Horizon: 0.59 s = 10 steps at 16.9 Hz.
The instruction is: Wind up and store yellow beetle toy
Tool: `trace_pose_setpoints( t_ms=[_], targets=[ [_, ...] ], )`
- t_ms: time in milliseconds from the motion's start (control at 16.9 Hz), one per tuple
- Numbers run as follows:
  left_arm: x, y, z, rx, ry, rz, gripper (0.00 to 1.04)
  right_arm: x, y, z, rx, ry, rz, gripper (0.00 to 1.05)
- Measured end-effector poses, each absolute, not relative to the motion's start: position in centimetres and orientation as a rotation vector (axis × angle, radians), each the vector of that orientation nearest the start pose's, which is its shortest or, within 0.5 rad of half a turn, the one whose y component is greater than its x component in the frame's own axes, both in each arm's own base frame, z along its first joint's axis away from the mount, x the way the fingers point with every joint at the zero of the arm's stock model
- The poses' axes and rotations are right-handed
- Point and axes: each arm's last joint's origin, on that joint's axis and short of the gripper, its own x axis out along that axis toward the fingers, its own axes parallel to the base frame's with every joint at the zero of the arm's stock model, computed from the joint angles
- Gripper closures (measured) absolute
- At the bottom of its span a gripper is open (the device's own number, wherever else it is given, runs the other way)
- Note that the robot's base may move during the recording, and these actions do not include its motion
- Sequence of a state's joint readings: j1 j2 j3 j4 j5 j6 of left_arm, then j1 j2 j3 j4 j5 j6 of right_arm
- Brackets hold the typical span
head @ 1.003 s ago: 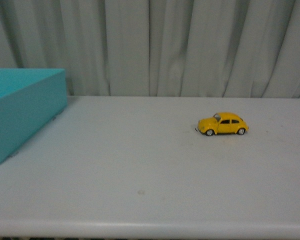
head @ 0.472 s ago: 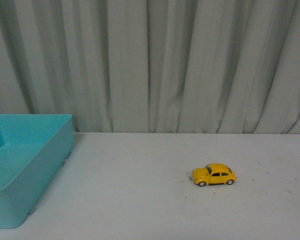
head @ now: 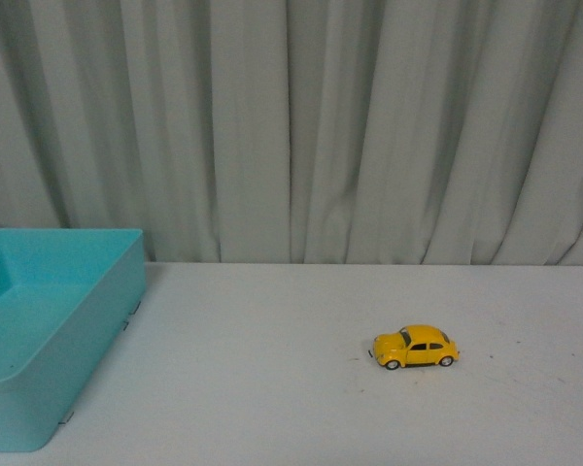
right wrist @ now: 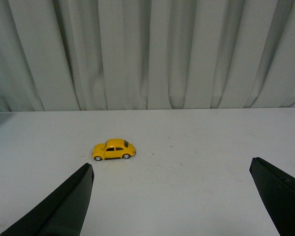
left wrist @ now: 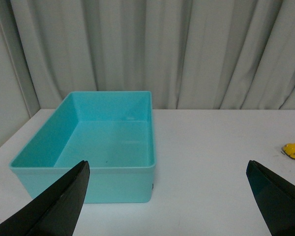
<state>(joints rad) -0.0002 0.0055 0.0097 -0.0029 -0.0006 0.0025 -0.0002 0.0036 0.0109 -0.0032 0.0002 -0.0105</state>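
Your yellow beetle toy (head: 414,347), rounded and glossy with dark windows, stands on its wheels on the smooth white table (head: 272,408). It sits right of centre, well apart from the teal bin (head: 87,369), a rectangular, smooth-walled plastic box. A pale pleated curtain (head: 291,126) hangs behind. Your left gripper (left wrist: 167,169) faces the bin, its matte black wedge fingers (left wrist: 64,201) spread wide and holding nothing. Your right gripper (right wrist: 171,164) is equally wide and empty, with the toy beyond it.

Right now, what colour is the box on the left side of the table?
The box is plain turquoise, without any pattern; the left wrist view shows it best.
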Motion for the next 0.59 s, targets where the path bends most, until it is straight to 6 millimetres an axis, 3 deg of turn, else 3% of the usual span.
trace_pose_setpoints(
  t_ms=[590],
  targets=[
    [9.75, 0.0, 16.61, 0.002, -0.001, 0.0, 0.07, 9.73, 0.0, 16.66, -0.01, -0.004, 0.0, 0.07]
  ],
)
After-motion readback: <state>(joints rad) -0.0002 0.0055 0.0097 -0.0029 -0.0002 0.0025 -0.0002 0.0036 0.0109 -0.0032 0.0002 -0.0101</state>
